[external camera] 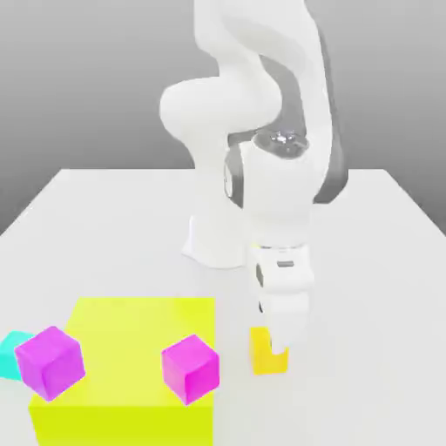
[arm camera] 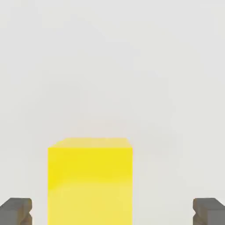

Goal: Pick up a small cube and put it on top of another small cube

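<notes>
**Orange-yellow cube between the open fingers, not yet gripped**

The orange-yellow cube (external camera: 267, 352) sits on the white worktop (external camera: 383, 261), just beside the big flat yellow block (external camera: 131, 366) on the exterior view's right. My end effector (external camera: 280, 335) hangs directly over it, pointing down, with its tips at the cube's level. In the hand view the cube (arm camera: 90, 182) stands between the two dark fingertips (arm camera: 16, 211), which are spread wide with clear air on each side, so nothing is held.

I judge it a light, rigid block with flat, smooth faces: it should not deform, but it could slip or twist if I pinch near an edge. I would close on two opposite side faces, at mid-height, with the pads square to them and the cube centred in the gap. From the hand view it sits a little nearer one fingertip, so that pad may touch first and nudge it.

Further off, the purple-magenta cube (external camera: 50, 361) I take as the target rests at the yellow block's corner on the exterior view's left, with a cyan cube (external camera: 11, 353) behind it. A pinker magenta cube (external camera: 190, 368) sits on the block, nearer my cube.
</notes>
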